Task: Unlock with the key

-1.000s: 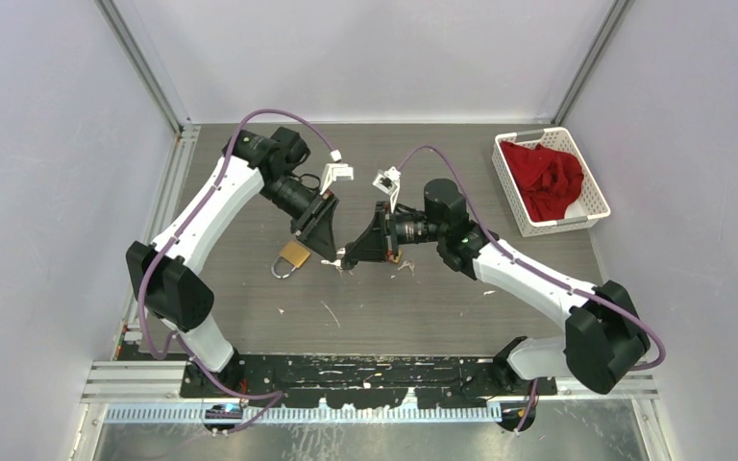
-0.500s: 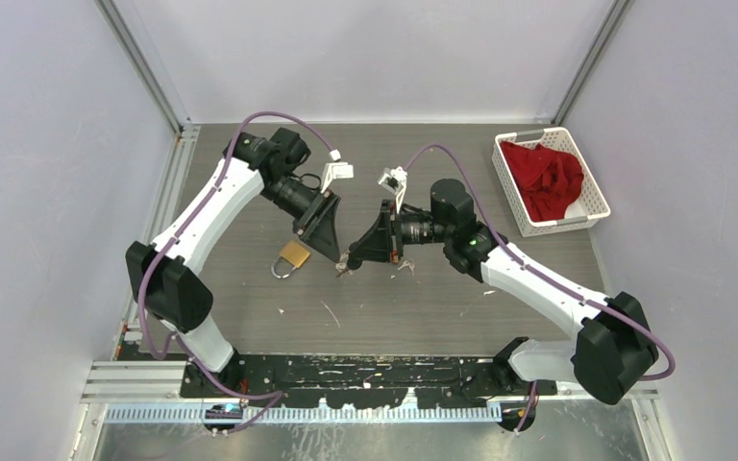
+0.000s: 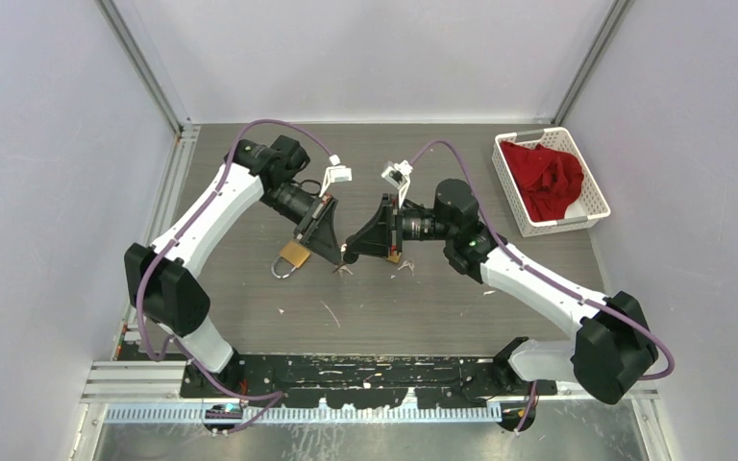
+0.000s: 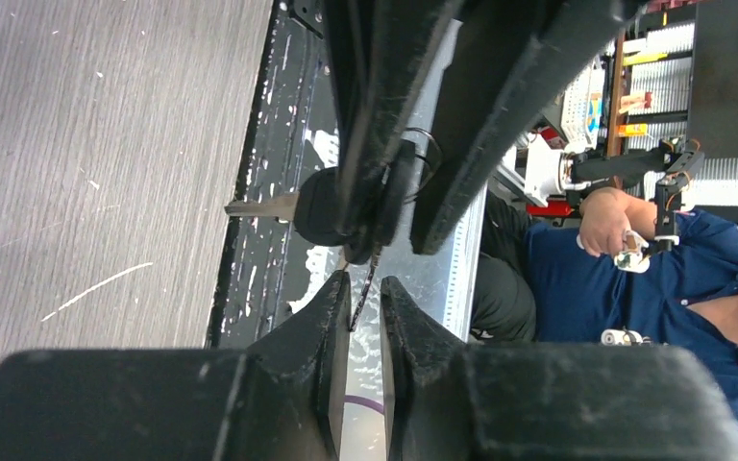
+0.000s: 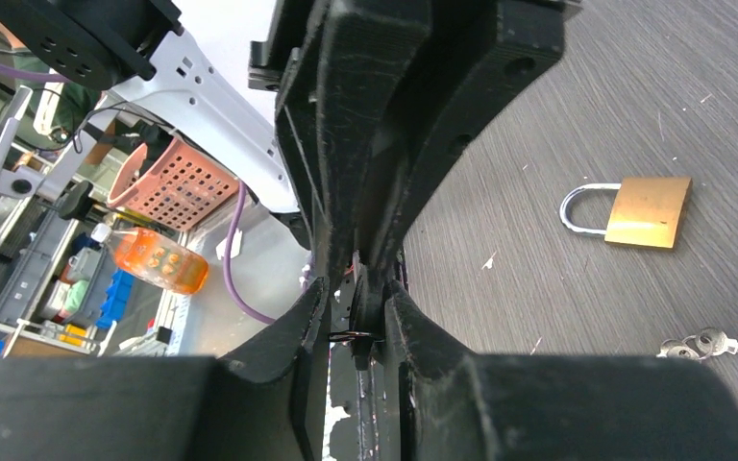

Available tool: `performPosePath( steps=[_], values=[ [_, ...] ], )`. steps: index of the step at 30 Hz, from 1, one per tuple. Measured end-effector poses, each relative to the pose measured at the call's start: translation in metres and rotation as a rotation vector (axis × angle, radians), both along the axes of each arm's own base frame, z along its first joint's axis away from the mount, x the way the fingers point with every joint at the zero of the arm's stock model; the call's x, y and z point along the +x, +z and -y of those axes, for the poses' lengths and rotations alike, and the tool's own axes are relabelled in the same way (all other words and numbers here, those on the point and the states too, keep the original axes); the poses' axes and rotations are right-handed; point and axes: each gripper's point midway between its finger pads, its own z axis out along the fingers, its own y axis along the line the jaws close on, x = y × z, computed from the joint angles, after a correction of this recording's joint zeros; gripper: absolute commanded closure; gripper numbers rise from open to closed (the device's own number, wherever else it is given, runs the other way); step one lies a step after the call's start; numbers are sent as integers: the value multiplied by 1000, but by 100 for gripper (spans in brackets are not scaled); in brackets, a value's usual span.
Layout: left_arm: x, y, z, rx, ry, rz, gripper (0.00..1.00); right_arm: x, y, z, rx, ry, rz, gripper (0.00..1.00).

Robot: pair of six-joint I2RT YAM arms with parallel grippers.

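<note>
Grained grey table [image 3: 423, 307] carries a squarish, steel-shackled brass padlock [image 3: 294, 254].

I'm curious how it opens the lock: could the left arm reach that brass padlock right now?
Probably yes. The padlock lies on bare table well below the left gripper, nothing between them. But that gripper is up against the key pinched in the right gripper, so it seems busy.
</note>
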Motion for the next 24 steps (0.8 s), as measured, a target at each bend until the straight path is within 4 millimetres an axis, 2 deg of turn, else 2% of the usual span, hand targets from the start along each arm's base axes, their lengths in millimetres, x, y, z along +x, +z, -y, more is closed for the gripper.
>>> performPosePath(
  steps=[16,21,22,24],
  values=[
    [-12,9,-8,-19,-30,42,86,0,-3,-1,3,-3,-19,99],
    [-5,7,-4,-23,-2,58,78,-2,-6,-5,1,9,-35,99],
    [-3,5,-3,-18,6,59,79,-3,-6,-6,0,12,-37,99],
    [0,1,-2,-8,19,59,88,-3,-7,-6,0,14,-39,99]
  ],
)
